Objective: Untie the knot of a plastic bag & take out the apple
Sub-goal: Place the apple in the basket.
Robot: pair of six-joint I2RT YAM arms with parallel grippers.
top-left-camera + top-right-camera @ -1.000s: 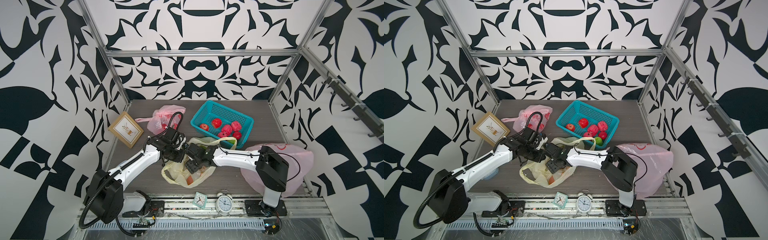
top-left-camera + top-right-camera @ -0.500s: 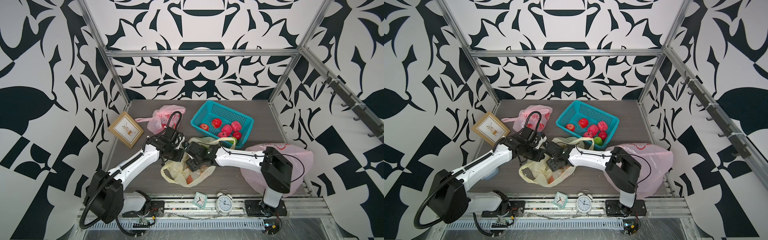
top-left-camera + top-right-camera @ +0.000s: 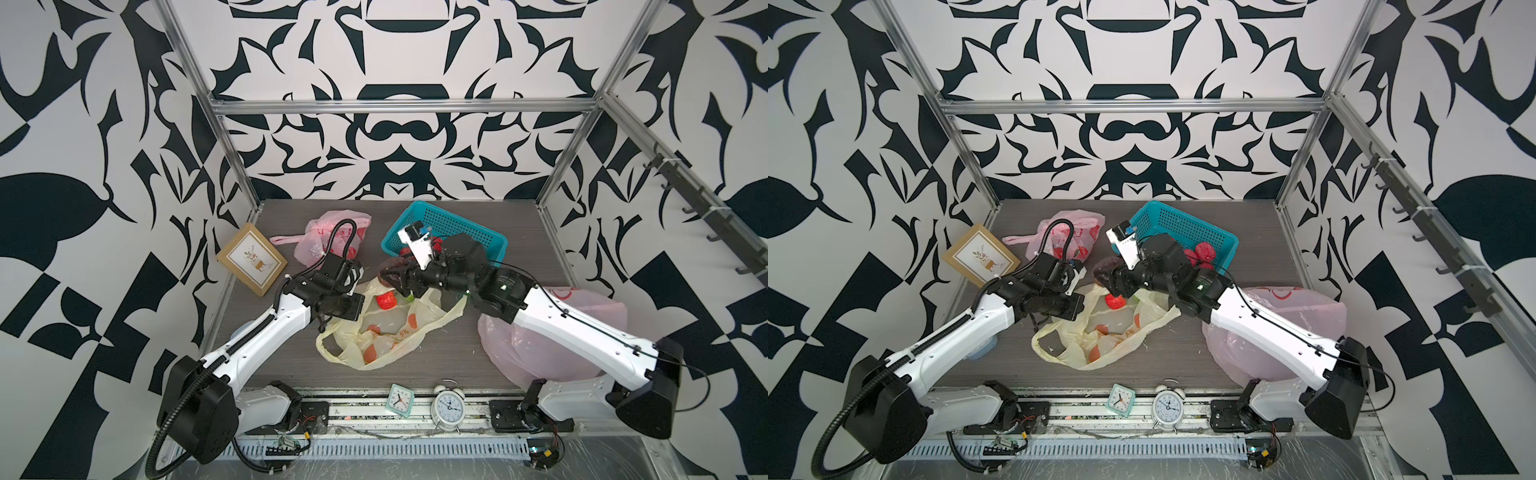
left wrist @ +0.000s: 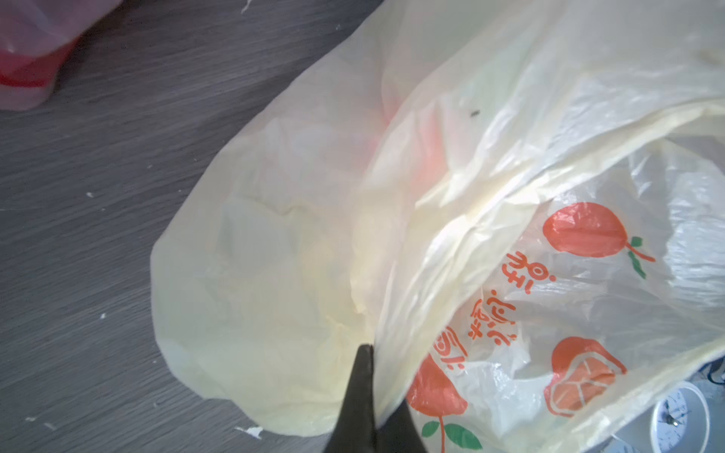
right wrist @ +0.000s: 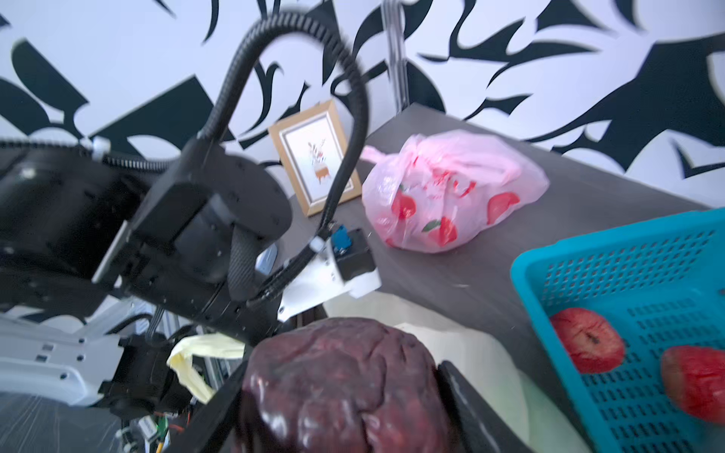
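Right gripper (image 5: 345,408) clamps dark maroon wrinkled apple (image 5: 333,361) — lift clear, gentle grip. Left gripper (image 4: 363,376) pinches rim of pale yellow plastic bag (image 4: 274,255) — pin it so film won't follow.

Three plastic bags (image 3: 395,345) (image 3: 320,241) (image 3: 511,349), two clocks (image 3: 401,400) (image 3: 448,407), one basket (image 3: 457,220), one picture frame (image 3: 252,258).

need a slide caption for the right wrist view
Right pincer grips a dark wrinkled apple near the teal plastic basket, while the left pincer holds the pale yellow plastic bag.
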